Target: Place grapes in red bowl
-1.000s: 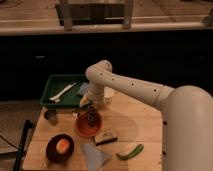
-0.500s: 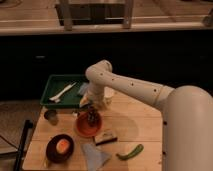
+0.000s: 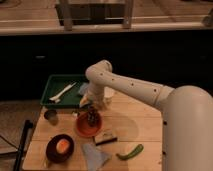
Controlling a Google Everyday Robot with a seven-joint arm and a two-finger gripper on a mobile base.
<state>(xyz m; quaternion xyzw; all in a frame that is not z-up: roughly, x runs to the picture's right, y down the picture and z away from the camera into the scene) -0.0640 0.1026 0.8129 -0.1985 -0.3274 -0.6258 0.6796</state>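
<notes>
The red bowl [image 3: 81, 129] sits on the wooden table, left of centre. My gripper [image 3: 92, 114] hangs straight down over the bowl from the white arm [image 3: 125, 87]. A small dark bumpy cluster, the grapes [image 3: 93, 120], shows right at the gripper's tip, inside or just above the bowl. I cannot tell whether the grapes rest on the bowl's floor or hang in the gripper.
A dark bowl [image 3: 51, 152] with an orange thing in it stands at the front left. A green tray [image 3: 55, 82] with a white utensil is at the back left, with a small cup [image 3: 50, 116] beside it. A grey cloth [image 3: 95, 156], a small block [image 3: 106, 137] and a curved green vegetable [image 3: 130, 151] lie in front.
</notes>
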